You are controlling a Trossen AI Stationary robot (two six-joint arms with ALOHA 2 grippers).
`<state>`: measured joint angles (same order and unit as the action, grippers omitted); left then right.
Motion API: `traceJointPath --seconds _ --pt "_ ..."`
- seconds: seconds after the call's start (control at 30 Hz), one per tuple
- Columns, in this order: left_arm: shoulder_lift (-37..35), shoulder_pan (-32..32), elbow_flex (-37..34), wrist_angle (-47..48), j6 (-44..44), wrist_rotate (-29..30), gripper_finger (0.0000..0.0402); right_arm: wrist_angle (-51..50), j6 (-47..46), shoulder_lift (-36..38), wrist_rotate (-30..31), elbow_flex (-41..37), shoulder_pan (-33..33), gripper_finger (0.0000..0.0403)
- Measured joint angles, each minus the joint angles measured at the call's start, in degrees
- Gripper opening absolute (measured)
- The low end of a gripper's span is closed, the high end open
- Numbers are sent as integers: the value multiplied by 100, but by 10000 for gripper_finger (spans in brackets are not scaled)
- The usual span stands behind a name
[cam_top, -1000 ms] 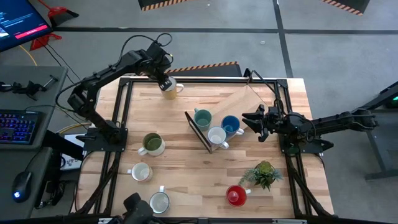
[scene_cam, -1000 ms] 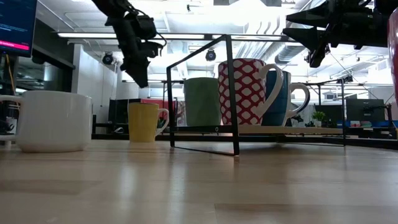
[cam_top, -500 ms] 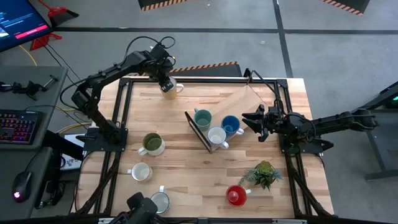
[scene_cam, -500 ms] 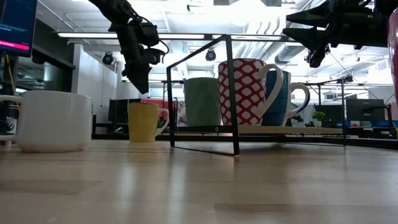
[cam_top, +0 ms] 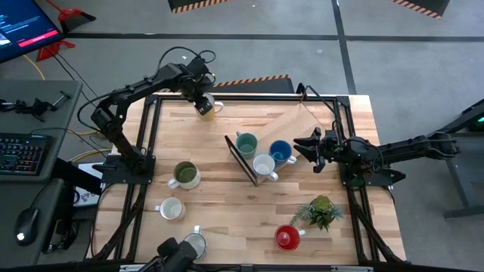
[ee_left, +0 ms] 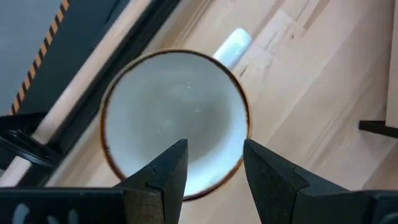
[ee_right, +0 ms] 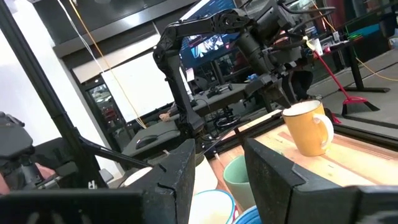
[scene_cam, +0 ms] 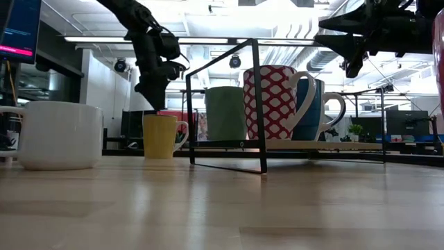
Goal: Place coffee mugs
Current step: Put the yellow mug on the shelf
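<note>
A cream-yellow mug (scene_cam: 161, 136) stands upright on its base at the table's far left, its handle (cam_top: 218, 107) toward the right. My left gripper (ee_left: 214, 155) hangs open just above its mouth, pointing steeply down, one finger over the inside and one near the rim (ee_left: 239, 158), touching nothing. A teal mug (cam_top: 246, 142), a patterned white mug (cam_top: 263, 164) and a blue mug (cam_top: 280, 152) stand on a black wire rack (cam_top: 236, 157) mid-table. My right gripper (cam_top: 306, 147) waits open and about level, right of the blue mug, above the table.
An olive green mug (cam_top: 184, 174), two white mugs (cam_top: 172, 208) (cam_top: 194, 244) and a red mug (cam_top: 286, 237) stand on the near half. A small potted plant (cam_top: 320, 211) is near the right edge. Black frame rails (cam_top: 151, 136) line the table's sides.
My left gripper has come down toward the cream-yellow mug and shifted slightly toward the right, tipping steeper; its fingers stay equally apart. The mug has not moved.
</note>
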<state>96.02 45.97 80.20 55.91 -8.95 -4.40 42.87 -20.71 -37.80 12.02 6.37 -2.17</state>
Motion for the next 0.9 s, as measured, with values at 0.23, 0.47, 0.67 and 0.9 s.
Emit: traceJointPath --seconds 0.23,0.47,0.67,0.9 --pt "7 -295 0 -2 -258 -2 145 -23 -2 0 0 0 0 124" --pt "103 -510 -2 27 -315 169 145 -23 -2 0 -1 0 0 124" --pt "285 -561 -2 -21 -204 651 145 -35 -154 0 -1 0 0 124" --pt "287 -548 -2 -18 -174 631 145 -196 -347 0 -27 0 0 124"
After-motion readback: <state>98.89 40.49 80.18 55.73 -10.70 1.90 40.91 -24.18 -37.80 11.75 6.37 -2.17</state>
